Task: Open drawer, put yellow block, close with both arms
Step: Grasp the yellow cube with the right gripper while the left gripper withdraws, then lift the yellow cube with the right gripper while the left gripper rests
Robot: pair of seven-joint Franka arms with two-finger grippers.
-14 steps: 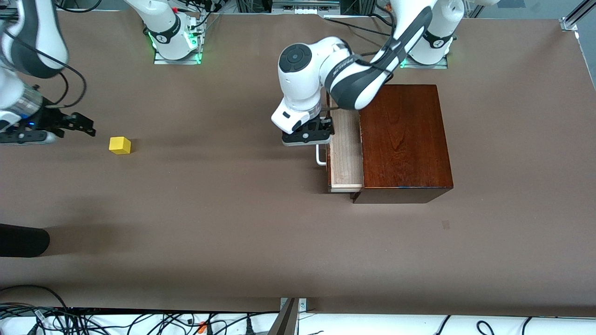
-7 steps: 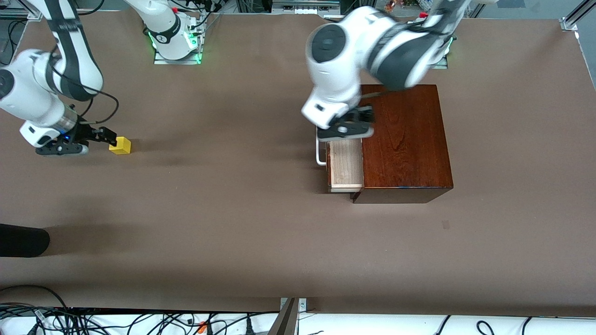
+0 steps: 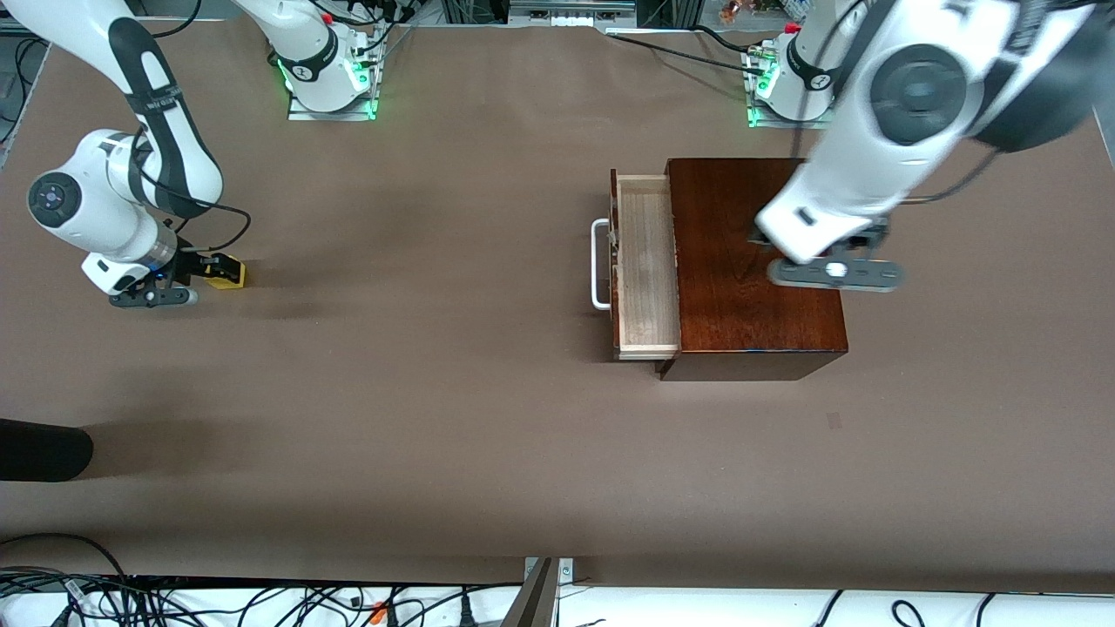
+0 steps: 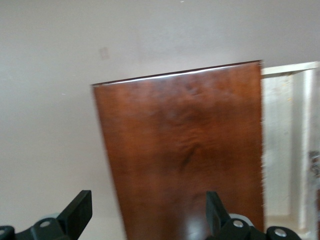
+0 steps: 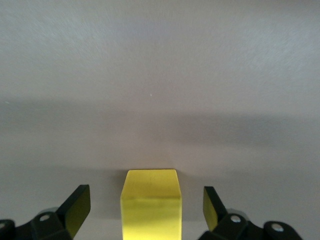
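Observation:
The yellow block [image 3: 230,277] rests on the brown table toward the right arm's end. My right gripper [image 3: 212,265] is down at the block and open, and in the right wrist view the block [image 5: 151,202] sits between the fingertips [image 5: 76,207] with a gap on each side. The drawer [image 3: 646,261] stands pulled out of the dark wooden box [image 3: 758,270], showing its pale lining and white handle [image 3: 599,266]. My left gripper [image 3: 829,266] hangs open and empty over the box top [image 4: 185,150], and the drawer [image 4: 285,150] shows beside it.
A black rounded object [image 3: 43,448] lies at the table's edge toward the right arm's end, nearer the camera. Cables [image 3: 261,601] run along the near edge. The two green-lit arm bases [image 3: 327,70] [image 3: 788,83] stand farthest from the camera.
My left gripper has let go of the drawer handle, risen and swung over the box. My right gripper has come down to the yellow block and now straddles it. The drawer stays open.

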